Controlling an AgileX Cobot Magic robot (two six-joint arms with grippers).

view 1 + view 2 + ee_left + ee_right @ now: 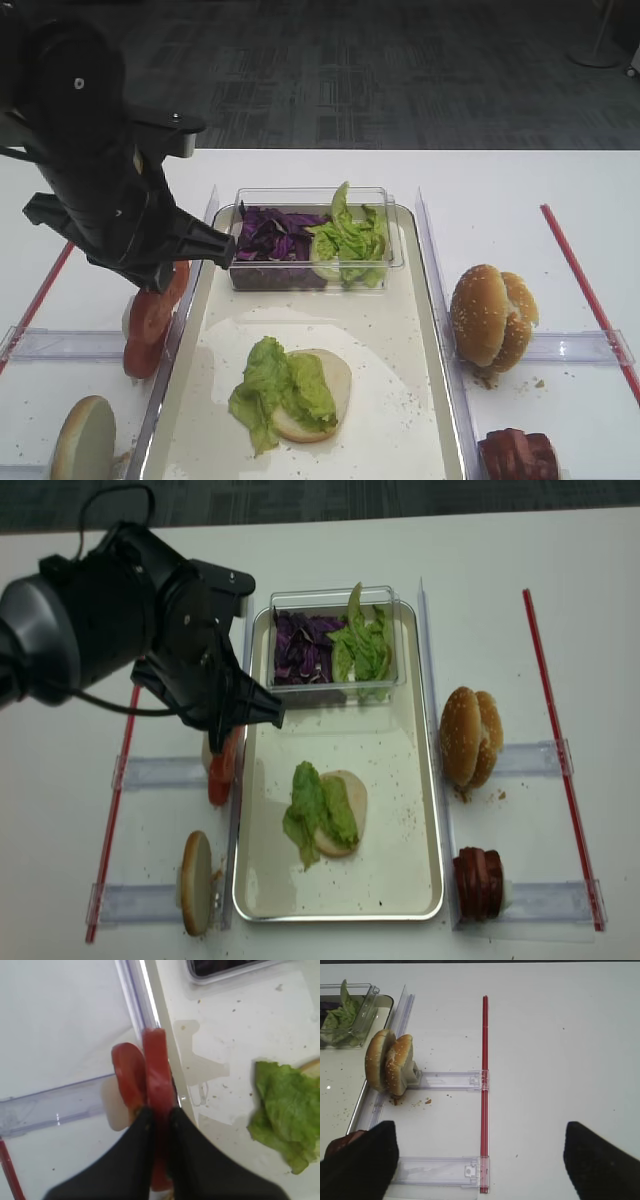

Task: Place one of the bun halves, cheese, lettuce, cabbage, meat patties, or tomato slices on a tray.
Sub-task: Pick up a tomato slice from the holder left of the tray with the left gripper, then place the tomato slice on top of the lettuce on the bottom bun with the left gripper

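Observation:
My left gripper (161,1116) is shut on an upright tomato slice (156,1067), just left of the tray's rim (161,1035). A second tomato slice (127,1077) stands just left of it. From above, the left arm covers the gripper (224,738) and the tomato slices (220,772) show under it. On the tray (395,340) lies a bun half (325,385) with lettuce (270,385) on top. My right gripper (480,1160) is open over the bare table, holding nothing.
A clear tub (395,240) at the tray's far end holds cabbage (275,238) and lettuce (350,240). Bun halves (490,315) and meat patties (520,455) stand in racks right of the tray. Another bun half (85,440) stands at the front left. Red strips (585,290) lie along the racks' outer ends.

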